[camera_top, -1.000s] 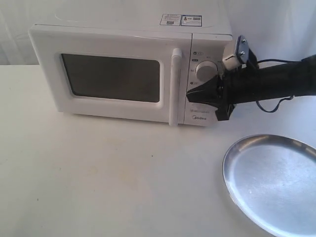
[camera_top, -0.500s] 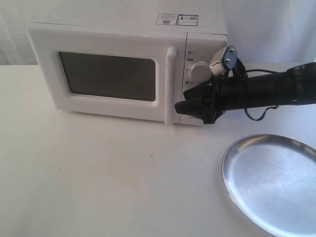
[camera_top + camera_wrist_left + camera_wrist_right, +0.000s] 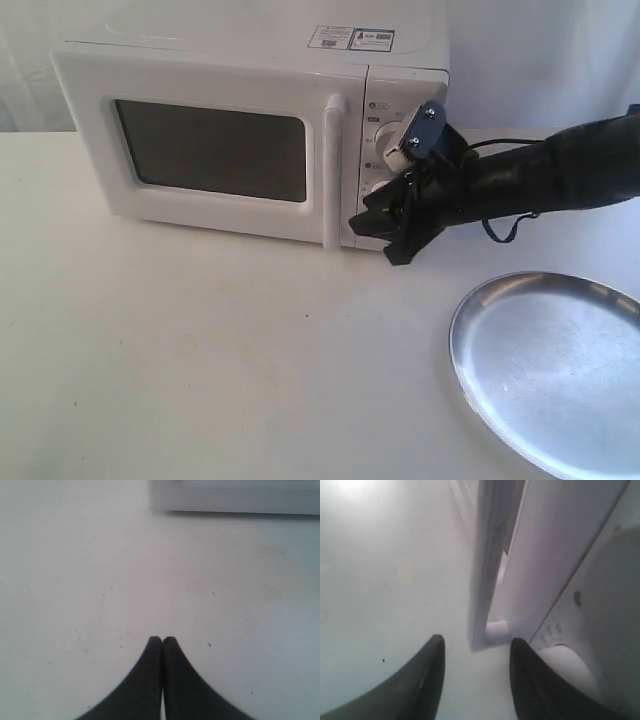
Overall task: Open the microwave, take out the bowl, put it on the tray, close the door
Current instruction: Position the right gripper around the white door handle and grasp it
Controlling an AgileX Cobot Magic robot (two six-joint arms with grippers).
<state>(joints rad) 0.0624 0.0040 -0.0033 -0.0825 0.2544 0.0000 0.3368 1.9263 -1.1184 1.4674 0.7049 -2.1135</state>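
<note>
The white microwave stands at the back of the table with its door closed. The bowl is hidden. My right gripper is open at the lower end of the vertical handle, in front of the control panel. In the right wrist view the handle's foot sits just beyond the gap between the open fingers of the right gripper, with nothing between them. The silver tray lies empty at the front right. My left gripper is shut over bare table, and the microwave's base lies beyond it.
A round white dial lies close beside one right finger. The black right arm stretches in from the right above the tray's far side. A white backdrop hangs behind the microwave.
The right gripper has gone from shut to open and moved left from the control panel to the handle's lower end. The microwave now sits slightly further left in the exterior view.
</note>
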